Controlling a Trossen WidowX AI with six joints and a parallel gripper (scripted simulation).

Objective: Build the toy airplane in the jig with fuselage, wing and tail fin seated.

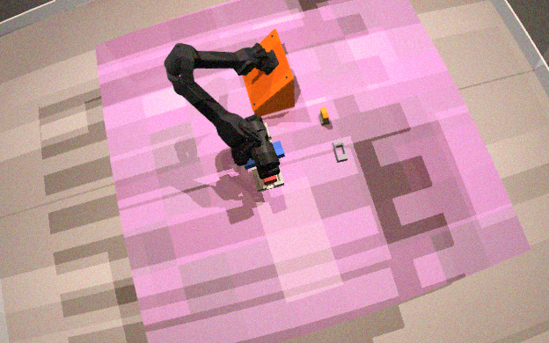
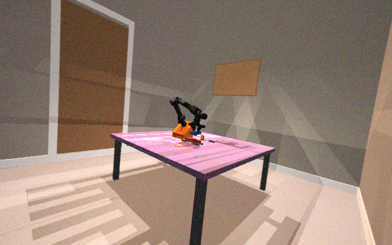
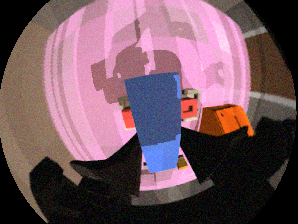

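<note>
The red fuselage lies in the pale cradle; the arm hides much of it in the top view. My gripper is shut on the blue wing. The wing lies crosswise over the fuselage's middle, and the exterior view shows it higher than the fuselage with a gap. The wing's tab and the fuselage's wing socket are hidden. The yellow tail fin stands upright apart from the cradle, in a small dark holder.
A grey holder with a rectangular opening lies on the pink table near the tail fin. The orange wedge-shaped base of the arm stands beyond one end of the cradle.
</note>
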